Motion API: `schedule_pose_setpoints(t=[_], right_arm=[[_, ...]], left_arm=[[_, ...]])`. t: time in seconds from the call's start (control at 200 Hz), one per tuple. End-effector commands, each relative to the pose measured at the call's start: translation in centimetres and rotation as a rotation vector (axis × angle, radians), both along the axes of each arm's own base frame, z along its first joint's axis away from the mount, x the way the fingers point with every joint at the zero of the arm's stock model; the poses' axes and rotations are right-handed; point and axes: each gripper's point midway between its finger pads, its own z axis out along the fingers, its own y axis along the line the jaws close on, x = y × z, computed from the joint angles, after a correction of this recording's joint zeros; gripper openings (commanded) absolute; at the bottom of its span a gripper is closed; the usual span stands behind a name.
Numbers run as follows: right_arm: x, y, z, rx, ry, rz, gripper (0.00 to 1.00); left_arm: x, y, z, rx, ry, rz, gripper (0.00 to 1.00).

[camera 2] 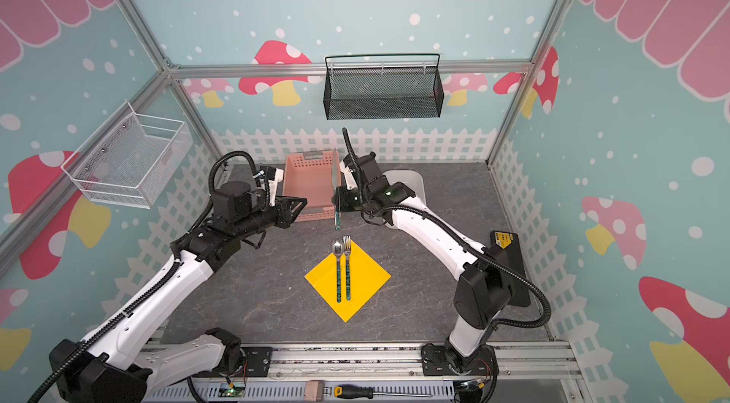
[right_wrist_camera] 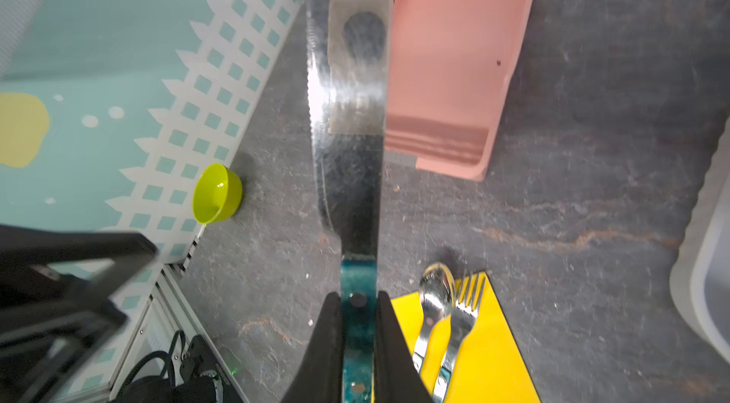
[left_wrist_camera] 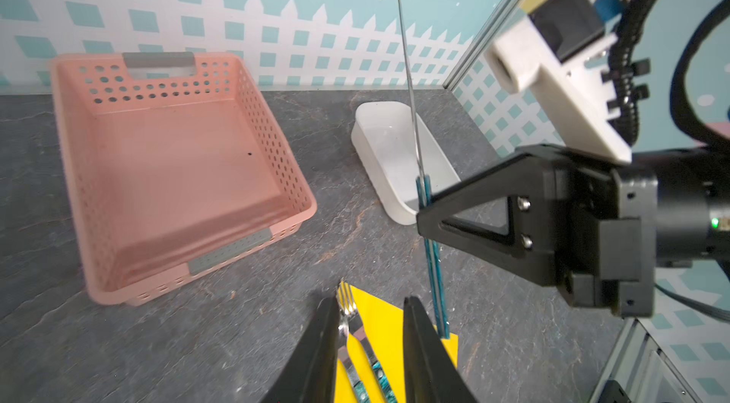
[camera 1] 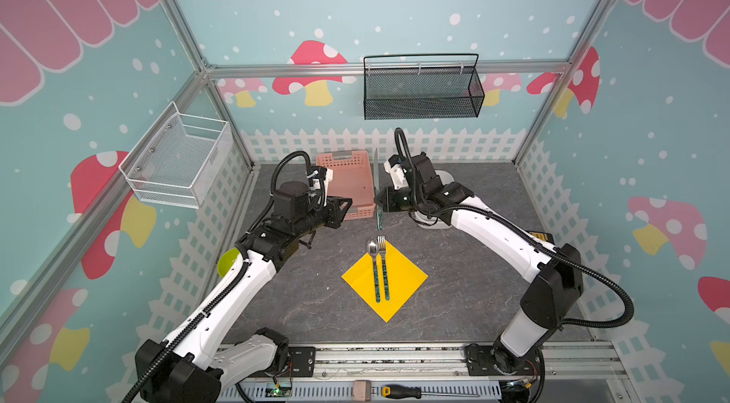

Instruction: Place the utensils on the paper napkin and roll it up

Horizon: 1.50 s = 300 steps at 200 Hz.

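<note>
While the black-and-yellow screwdriver [camera 1: 399, 392] lies idle on the front rail nearest me, the real business sits a little further in. The napkin [camera 1: 407, 276], a thin bright yellow square turned like a diamond on the dark stone-look table [camera 1: 308, 310], carries the spoon [camera 1: 375, 272] and fork [camera 1: 384, 268] side by side. Their teal-patterned handles point toward me, and the spoon's bowl and the fork's tines poke past the far corner. Just beyond that corner the right gripper [right_wrist_camera: 357, 302] is clamped on the teal handle of the knife [camera 1: 377, 180], holding it upright above the table, blade up, not yet on the paper. Across from it the left gripper [left_wrist_camera: 371, 302] hovers with its jaws apart and nothing between them, in front of the pink basket [camera 1: 343, 156]. My worry is the laying down. Slick polished steel pinched on a narrow handle, with a long, flat, serrated blade above, looks apt to swivel in the jaws as the wrist tips it flat. If it lands crooked it could nudge the two smooth pieces already lined up, or drag the flimsy sheet, which seems to have only their weight pinning it. Further back, that basket is perforated plastic, with a rounded white tub [left_wrist_camera: 367, 152] beside it and a glossy lime bowl [right_wrist_camera: 217, 193] off by the left wall. On the walls hang a white wire basket [camera 1: 177, 160] and a black mesh basket [camera 1: 422, 93].
</note>
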Motion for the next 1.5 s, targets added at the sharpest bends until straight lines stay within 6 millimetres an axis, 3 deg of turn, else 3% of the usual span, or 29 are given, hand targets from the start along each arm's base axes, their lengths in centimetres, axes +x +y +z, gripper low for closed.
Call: schedule_pose_setpoints(t=[0.0,0.165,0.43,0.6,0.761,0.991,1.111,1.496], right_arm=[[-2.2,-1.2,-2.1,-0.048,0.077,-0.025,0.02],[-4.4,-3.0,-7.0,-0.131,0.2,-0.069,0.02],[-6.6,-4.7,-11.1,-0.199,0.318,-0.12,0.02],[-7.4,-4.8,-12.2,-0.207,0.362,-0.121,0.01],[-8.2,-5.2,-13.5,-0.231,0.404,-0.117,0.0],[-9.1,-5.2,-14.8,-0.257,0.439,-0.122,0.0],[-9.2,-5.0,-15.0,-0.263,0.445,-0.134,0.0],[-9.7,-4.3,-18.5,-0.339,0.503,-0.102,0.0]], left_arm=[[-1.5,1.5,-1.9,0.128,0.023,-0.012,0.3],[-2.5,1.8,-3.9,0.265,0.03,-0.009,0.3],[-2.6,0.9,-5.3,0.207,0.052,0.026,0.34],[-2.0,0.9,-6.1,0.17,0.095,0.028,0.34],[-1.3,3.2,-8.1,0.088,0.221,0.078,0.34],[-0.1,3.4,-9.2,0.016,0.295,0.086,0.34],[0.8,4.8,-9.5,-0.003,0.315,0.13,0.34],[-0.8,2.8,-9.5,0.115,0.317,0.062,0.35]])
